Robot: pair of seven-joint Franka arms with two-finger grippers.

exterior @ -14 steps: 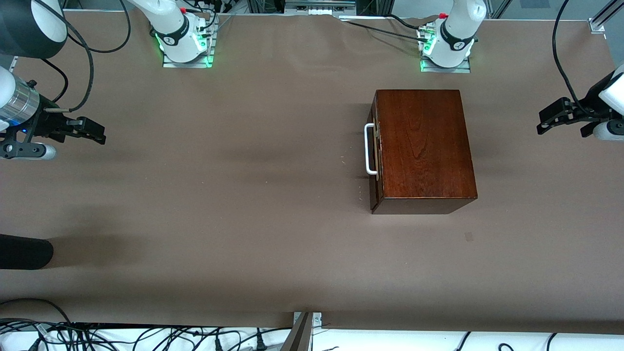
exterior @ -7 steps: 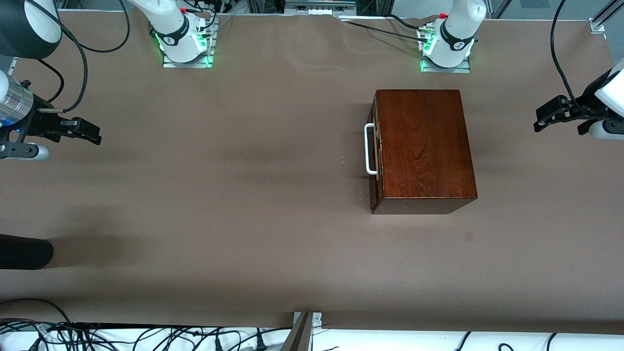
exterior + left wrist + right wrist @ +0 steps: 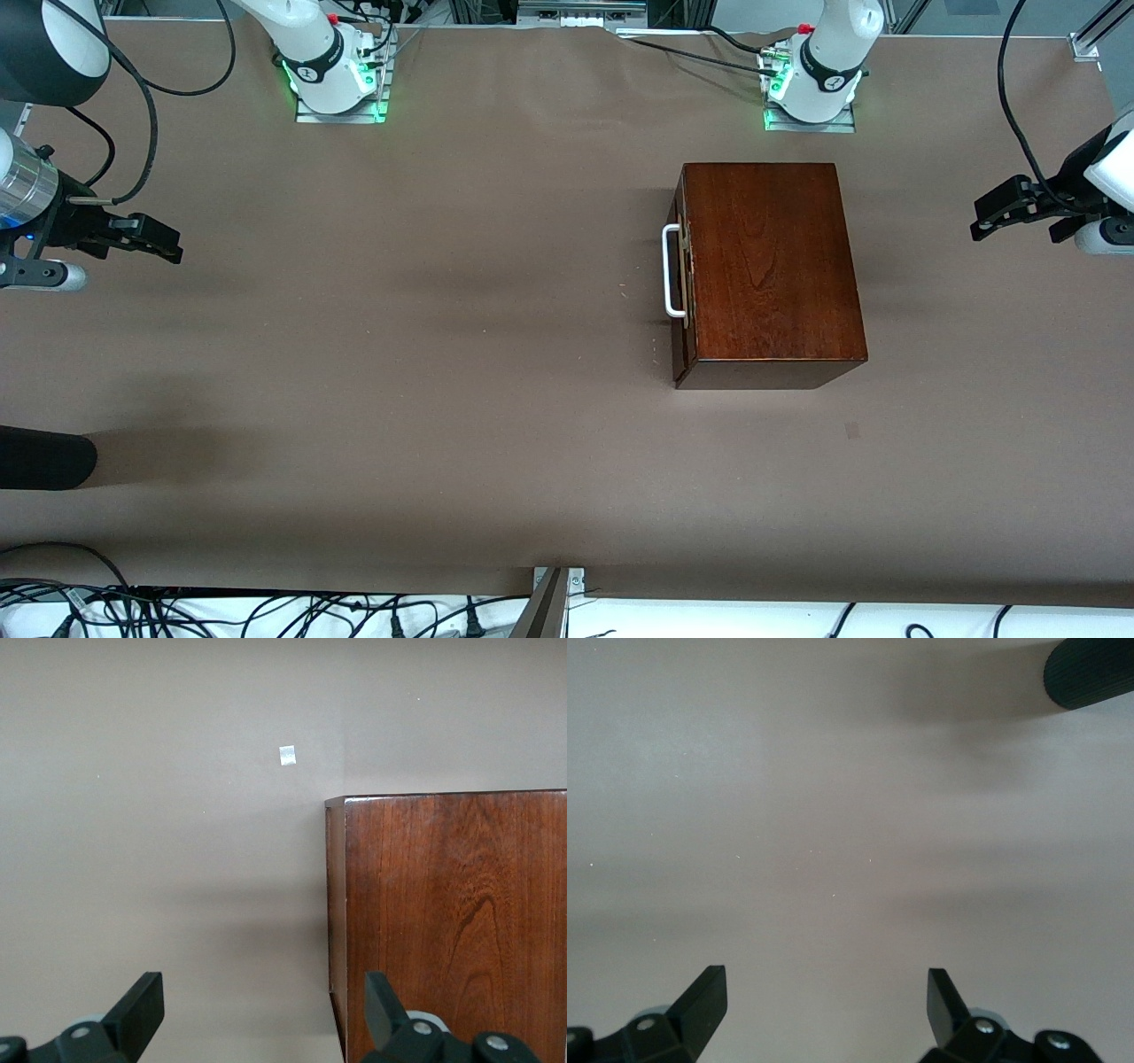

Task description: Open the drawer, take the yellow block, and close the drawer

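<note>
My left gripper (image 3: pixel 983 221) hangs over the bare table at my left arm's end, well apart from the wooden box (image 3: pixel 771 266), its black fingers spread wide with nothing between them. In the left wrist view the two fingertips (image 3: pixel 142 1005) show as dark angular wedges, matte plastic, with the box's glossy top filling one side of the picture.

My right gripper (image 3: pixel 173 248) hangs over the table at my right arm's end, jaws just as wide and empty; its wrist view gives me only the flat brown surface and a ribbed black rounded object (image 3: pixel 1090 672) at the edge.

The box is a rectangular block of dark reddish-brown wood, polished, with a flame-like grain running along its top. Its drawer (image 3: pixel 680 275) is pushed fully in — I see only a thin strip of the front, facing my right arm's end of the table, with a white U-shaped handle (image 3: pixel 671 270), smooth and rounded, standing out from it. The yellow block is nowhere in view.

The table (image 3: pixel 443 354) is covered in a dull brown sheet, faintly creased. A small pale square of tape (image 3: pixel 287 755) lies on it near the box's corner — no writing that I can read anywhere.
</note>
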